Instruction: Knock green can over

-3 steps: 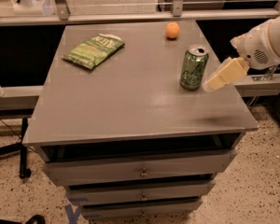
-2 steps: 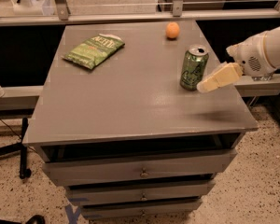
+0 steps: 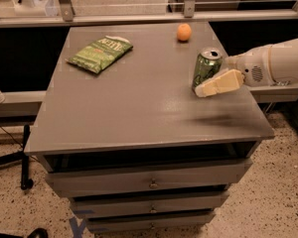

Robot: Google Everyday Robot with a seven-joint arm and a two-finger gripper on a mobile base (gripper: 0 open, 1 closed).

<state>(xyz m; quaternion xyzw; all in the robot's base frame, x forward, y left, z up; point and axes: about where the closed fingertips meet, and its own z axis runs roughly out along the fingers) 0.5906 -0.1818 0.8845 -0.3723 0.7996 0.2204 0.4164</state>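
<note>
The green can (image 3: 206, 66) stands on the grey cabinet top (image 3: 139, 103) near its right edge, silver top showing, leaning slightly in this view. My gripper (image 3: 202, 89) comes in from the right on a white arm (image 3: 278, 61). Its cream tip reaches in front of the lower right side of the can, just above the cabinet top, and covers part of the can's base.
A flat green chip bag (image 3: 100, 53) lies at the back left of the cabinet top. An orange (image 3: 184, 32) sits at the back, behind the can. Drawers (image 3: 149, 182) face front below. A rail and glass run along the back.
My gripper has moved left along the cabinet top, from a small gap beside the can to a place in front of its lower side. The can stays in place.
</note>
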